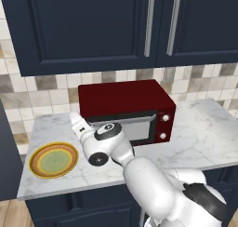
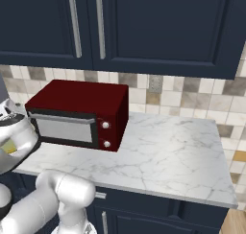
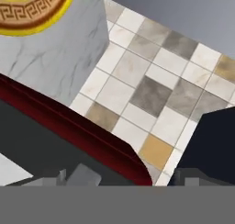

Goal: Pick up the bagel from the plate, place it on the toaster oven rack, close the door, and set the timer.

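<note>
The dark red toaster oven [image 1: 125, 98] stands at the back of the counter. Its glass door [image 1: 124, 128] looks closed, with the grey handle along the top edge. The plate [image 1: 53, 160], yellow-rimmed with a pale green centre, lies front left with nothing on it, and its rim [image 3: 32, 16] also appears in the hand view. The bagel and the rack are hidden from view. My gripper [image 1: 74, 119] hovers by the oven's front left corner, tilted up and left. In the hand view the gripper [image 3: 124, 179] is open, its fingertips [image 3: 62, 176] wide apart and holding nothing.
Two white knobs [image 1: 165, 117] sit on the oven's right panel, also seen from the right side [image 2: 105, 125]. Dark blue wall cabinets [image 1: 93, 26] hang above. A tiled backsplash [image 3: 151, 90] runs behind the marble counter [image 2: 168, 151], which stretches right of the oven.
</note>
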